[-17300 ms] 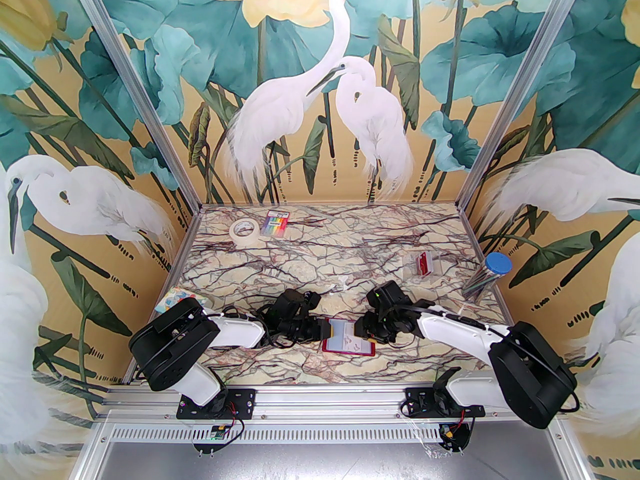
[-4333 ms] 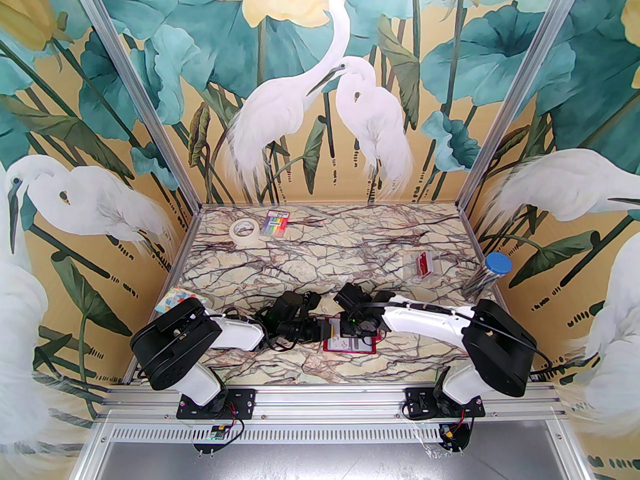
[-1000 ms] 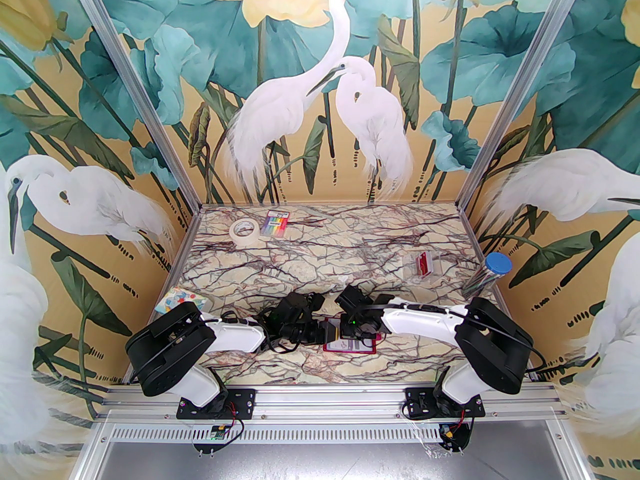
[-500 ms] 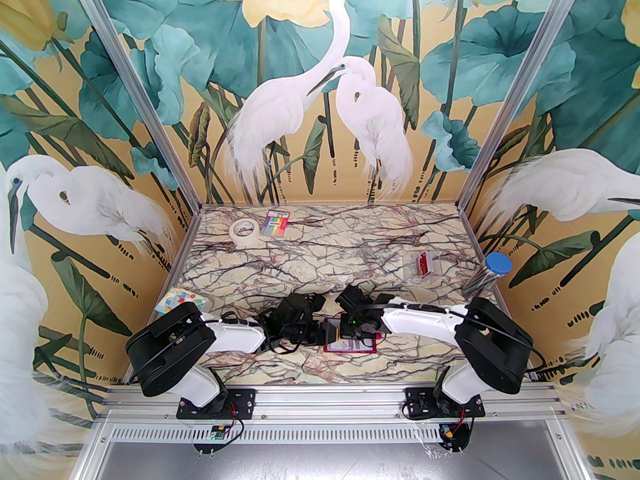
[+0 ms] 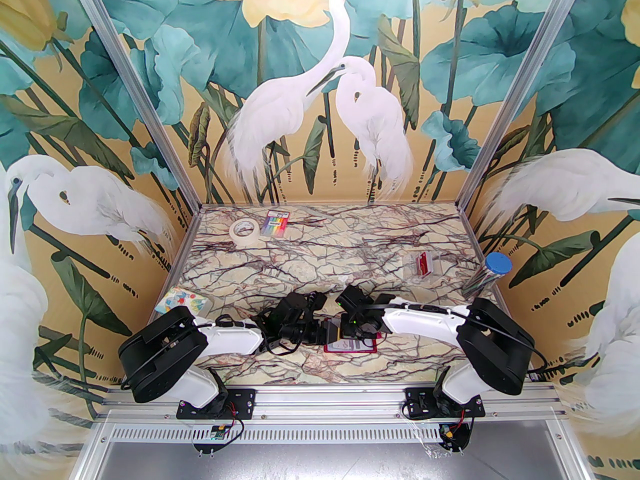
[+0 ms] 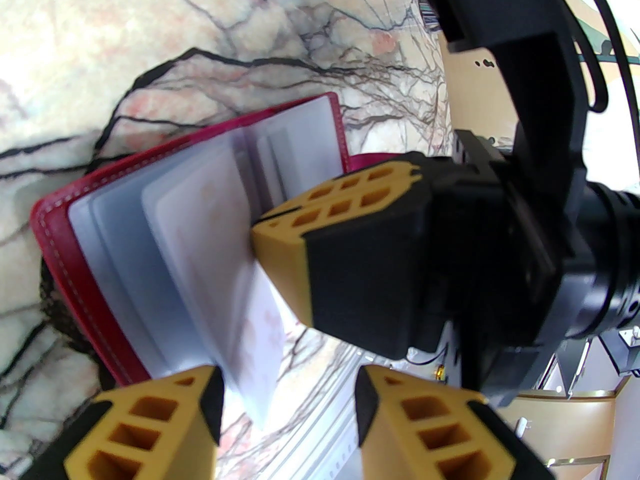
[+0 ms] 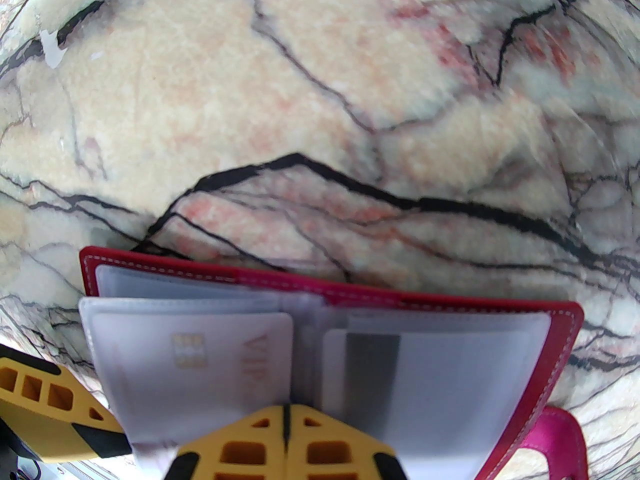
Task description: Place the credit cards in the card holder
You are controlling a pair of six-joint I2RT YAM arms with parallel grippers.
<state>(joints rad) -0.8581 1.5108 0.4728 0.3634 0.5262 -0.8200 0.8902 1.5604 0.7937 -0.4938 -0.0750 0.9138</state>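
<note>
The card holder (image 5: pixel 356 346), a dark red wallet, lies open on the marble table near the front, its clear sleeves fanned up (image 6: pixel 150 248). A pale credit card with a chip and "VIP" (image 7: pixel 200 355) sits in the left sleeve. Another card with a dark stripe (image 7: pixel 380 353) sits in the right sleeve. My right gripper (image 7: pixel 286 438) is shut, its tips pressed down on the sleeves by the spine (image 6: pixel 295 233). My left gripper (image 6: pixel 285 408) stands open at the holder's left edge, with the corner of a loose sleeve hanging between its fingers (image 6: pixel 155 418).
A tape roll (image 5: pixel 244 231) and a rainbow-striped packet (image 5: pixel 276 223) lie at the back left. A small clear case (image 5: pixel 421 266) and a blue-lidded tube (image 5: pixel 487 274) are at the right. A colourful packet (image 5: pixel 181 300) sits behind the left arm.
The left arm's elbow has sunk a little toward the lower left. Both grippers stay at the open holder.
</note>
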